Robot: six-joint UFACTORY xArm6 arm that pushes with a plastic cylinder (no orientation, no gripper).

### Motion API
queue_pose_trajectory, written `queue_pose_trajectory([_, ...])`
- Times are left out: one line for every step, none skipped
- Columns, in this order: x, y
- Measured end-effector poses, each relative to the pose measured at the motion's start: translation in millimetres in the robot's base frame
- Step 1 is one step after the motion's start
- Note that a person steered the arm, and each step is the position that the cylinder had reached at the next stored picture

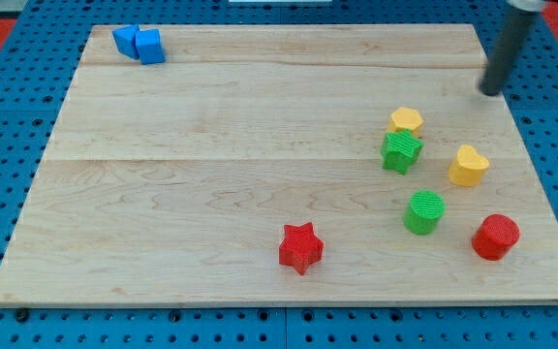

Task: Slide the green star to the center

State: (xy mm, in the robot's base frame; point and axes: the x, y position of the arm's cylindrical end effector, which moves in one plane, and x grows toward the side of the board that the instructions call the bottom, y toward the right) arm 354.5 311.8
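The green star (pixel 401 151) lies on the wooden board (pixel 211 184) at the view's right, touching a yellow block (pixel 407 120) just above it. My tip (pixel 492 92) is at the view's upper right, near the board's right edge, above and to the right of the green star and apart from every block.
A yellow heart-like block (pixel 469 166) lies right of the green star. A green cylinder (pixel 424 212) and a red cylinder (pixel 496 237) lie below. A red star (pixel 300 247) is at the bottom middle. Two blue blocks (pixel 139 44) sit together at the top left corner.
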Motion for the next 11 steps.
queue_pose_trajectory([38, 34])
queue_pose_trajectory([72, 28])
queue_pose_trajectory([80, 4])
queue_pose_trajectory([81, -29])
queue_pose_trajectory([80, -70])
queue_pose_trajectory([80, -115])
queue_pose_trajectory([80, -171])
queue_pose_trajectory([75, -239])
queue_pose_trajectory([70, -264])
queue_pose_trajectory([70, -224])
queue_pose_trajectory([81, -210])
